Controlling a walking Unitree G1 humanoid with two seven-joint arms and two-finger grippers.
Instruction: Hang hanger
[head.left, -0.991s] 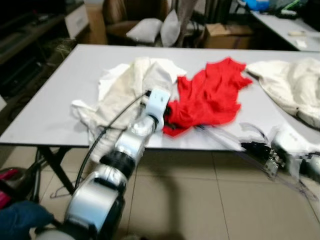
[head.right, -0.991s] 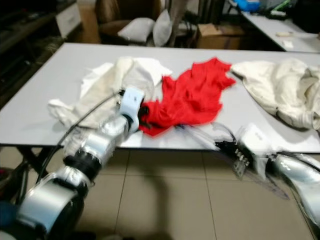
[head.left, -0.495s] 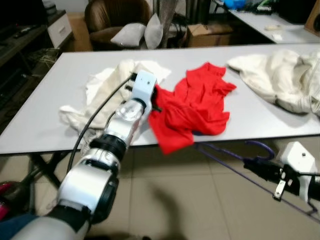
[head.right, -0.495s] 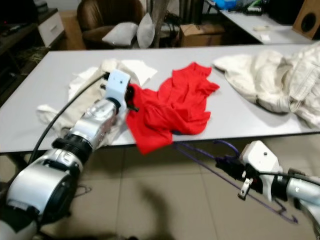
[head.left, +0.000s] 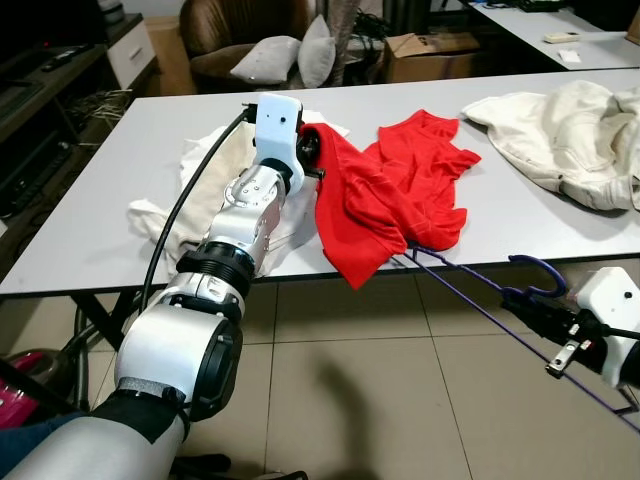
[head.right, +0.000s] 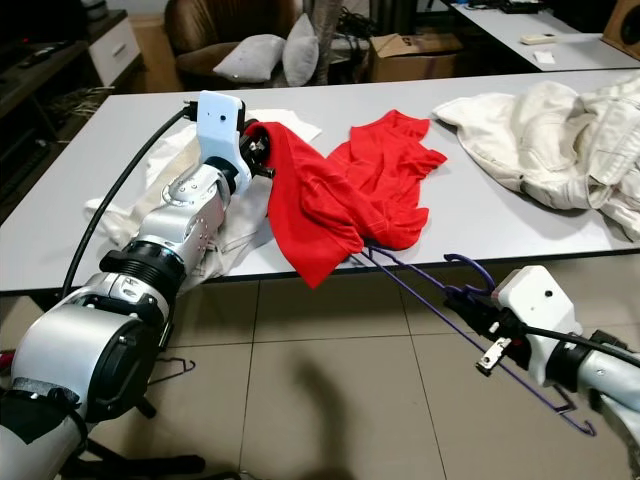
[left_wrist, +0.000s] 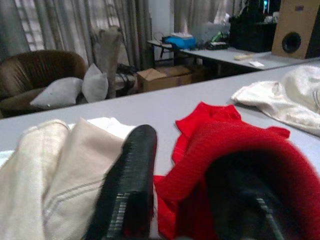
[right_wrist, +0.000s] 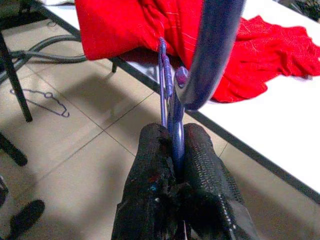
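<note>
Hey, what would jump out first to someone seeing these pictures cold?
The red garment on the grey table, one edge lifted in the left claw and draping over the table's front edge. Then the purple hanger, pinched in the right claw below the table edge, one end reaching under the red cloth.

Cloth, wire and matt tabletop
My ribbed black fingers (right_wrist: 205, 165) pinch a glossy purple hanger (right_wrist: 212, 45); red shirt (head.left: 395, 190) is soft knit cloth.

Shirt (head.left: 395, 190) on table (head.left: 120, 210), between 2 garments (head.left: 215, 190) (head.left: 560, 140)
</note>
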